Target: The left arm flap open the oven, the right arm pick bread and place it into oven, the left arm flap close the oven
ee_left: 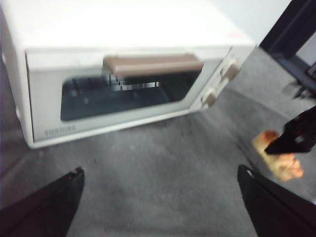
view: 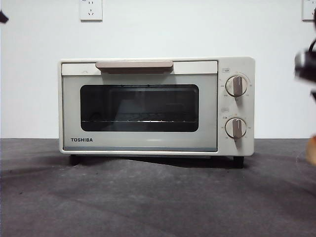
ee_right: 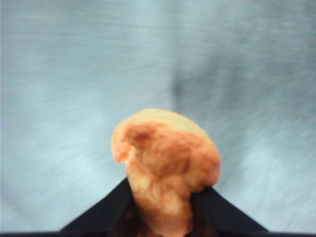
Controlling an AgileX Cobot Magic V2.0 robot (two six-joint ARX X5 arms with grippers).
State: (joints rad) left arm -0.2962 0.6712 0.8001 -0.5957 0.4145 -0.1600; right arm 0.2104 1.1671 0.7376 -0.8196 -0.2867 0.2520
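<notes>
The cream-white oven [view: 148, 106] stands at the middle of the table with its door shut and its beige handle [view: 134, 65] at the top. My left gripper [ee_left: 160, 170] hovers open in front of the oven [ee_left: 123, 74], above the grey mat, with nothing between its jaws. To the right of the oven is the golden-orange bread [ee_left: 277, 160], a sliver of it showing at the front view's right edge [view: 311, 150]. My right gripper [ee_right: 165, 192] is shut on the bread [ee_right: 165, 155], which fills the gap between its jaws. The same gripper [ee_left: 296, 136] shows over the loaf in the left wrist view.
Two beige knobs [view: 237, 106] sit on the oven's right panel. A wire rack [view: 140, 118] shows through the dark window. Grey matting [view: 148, 197] covers the table in front of the oven. A black frame [ee_left: 291, 44] stands beyond the oven's right side.
</notes>
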